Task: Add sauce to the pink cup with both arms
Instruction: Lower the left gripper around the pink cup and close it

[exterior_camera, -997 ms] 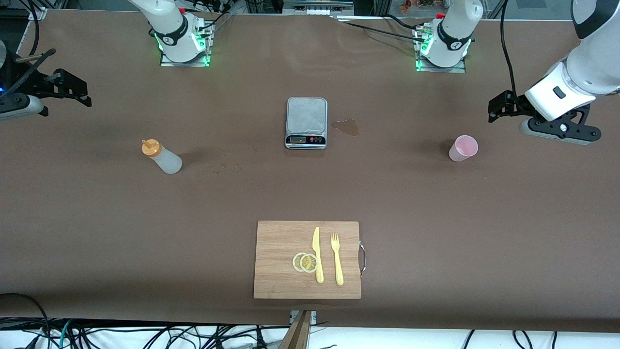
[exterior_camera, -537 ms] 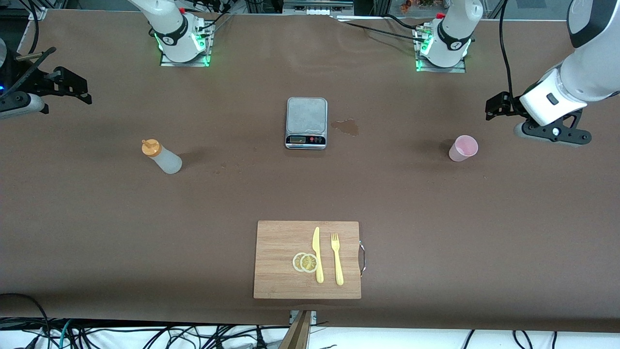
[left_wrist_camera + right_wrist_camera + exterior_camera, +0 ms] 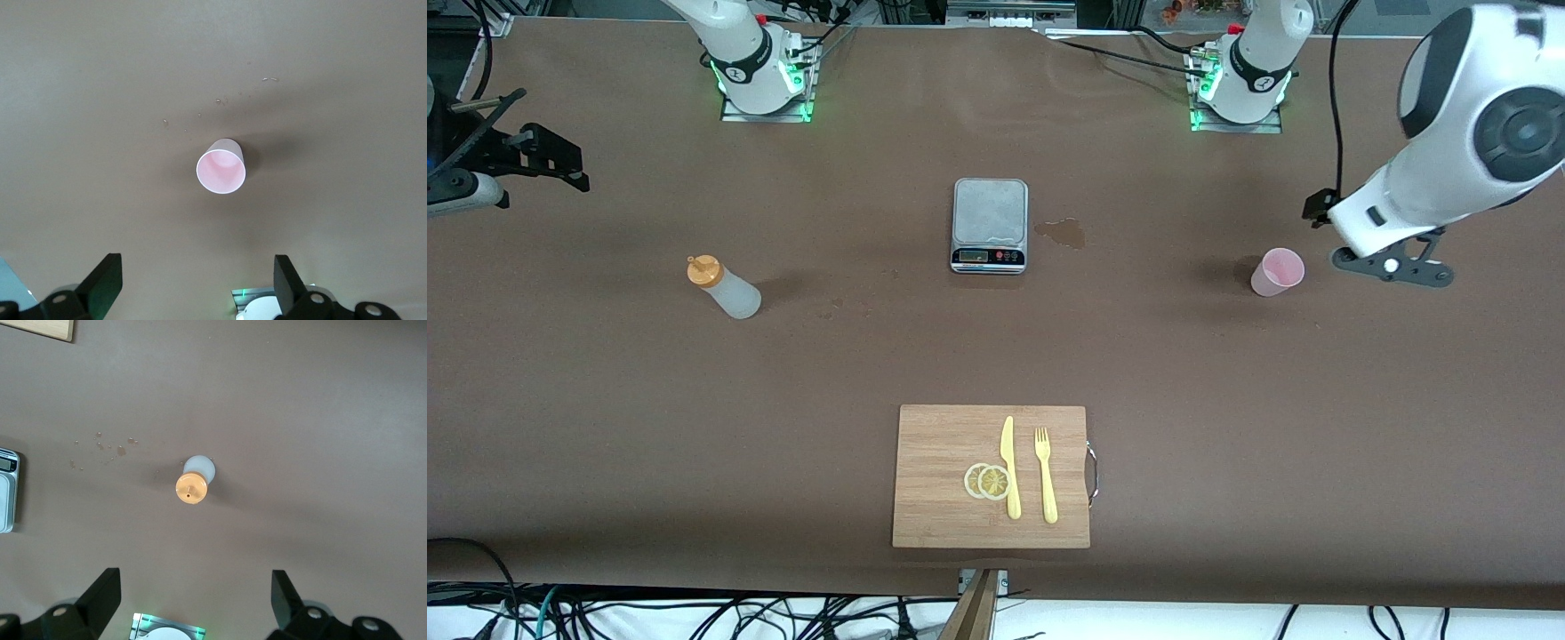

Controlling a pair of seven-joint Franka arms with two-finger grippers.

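Observation:
The sauce bottle (image 3: 727,289) (image 3: 191,484), whitish with an orange cap, stands upright toward the right arm's end of the table. The empty pink cup (image 3: 1278,271) (image 3: 221,172) stands upright toward the left arm's end. My left gripper (image 3: 1319,209) (image 3: 198,270) hangs open high over the table, well above the cup, nothing between its fingers. Up over the table's edge at the right arm's end, my right gripper (image 3: 551,162) (image 3: 193,587) is also open and empty, well apart from the bottle.
A small kitchen scale (image 3: 989,224) sits mid-table with a wet stain (image 3: 1062,233) beside it. Nearer the front camera lies a wooden cutting board (image 3: 938,444) carrying a yellow knife (image 3: 1009,467), a fork (image 3: 1046,473) and two lemon slices (image 3: 987,481).
The left arm has swung in toward the pink cup, its gripper still well above it. The right gripper has stayed put. Bottle and cup have not moved.

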